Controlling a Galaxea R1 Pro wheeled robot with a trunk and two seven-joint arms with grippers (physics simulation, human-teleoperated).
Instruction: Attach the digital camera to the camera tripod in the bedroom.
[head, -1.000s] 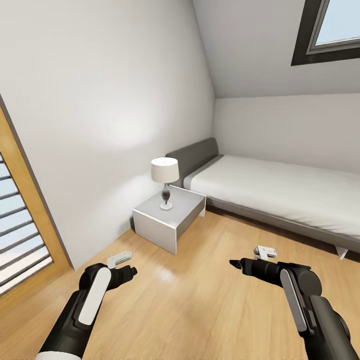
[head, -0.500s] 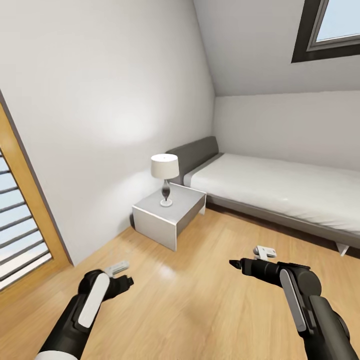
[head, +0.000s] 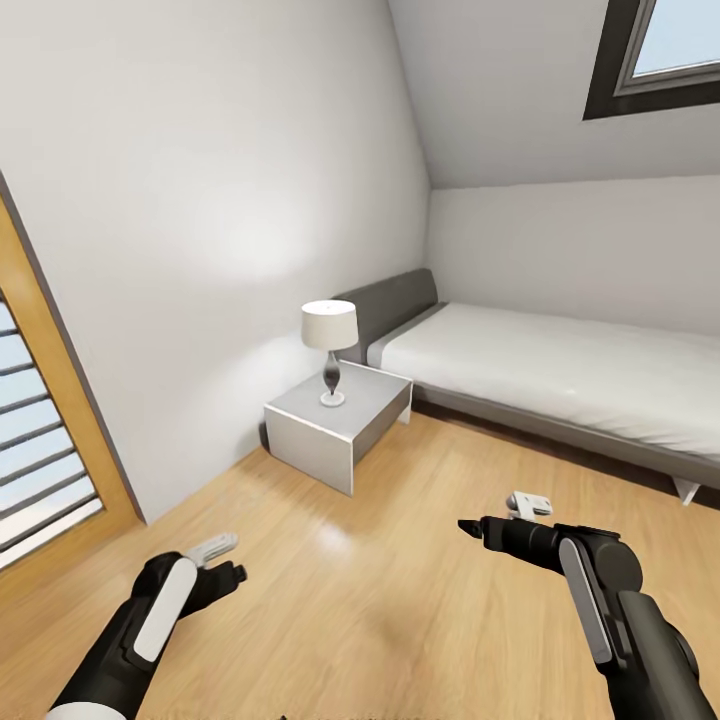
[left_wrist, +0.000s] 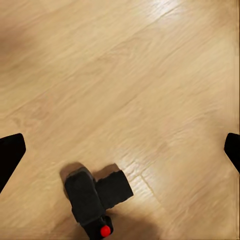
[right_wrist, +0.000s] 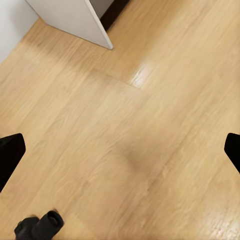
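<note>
The digital camera (left_wrist: 92, 200), a chunky black body with a red dot button, lies on the light wood floor of the bedroom. In the left wrist view it sits below and between my left fingertips (left_wrist: 11, 152), which are spread wide apart. It also shows at the edge of the right wrist view (right_wrist: 40, 226). My left gripper (head: 222, 560) hangs low over the floor, open and holding nothing. My right gripper (head: 497, 515) is held out over the floor, also open and holding nothing. The camera tripod is out of view.
A white nightstand (head: 340, 425) with a lamp (head: 330, 335) stands against the left wall. Beside it is the grey bed (head: 560, 370) with its white mattress. A wooden slatted door (head: 40, 440) is at the far left, and a roof window (head: 660, 50) is high on the right.
My left arm has dropped lower and drawn back toward the bottom left. The head view has shifted slightly. The right arm has not moved.
</note>
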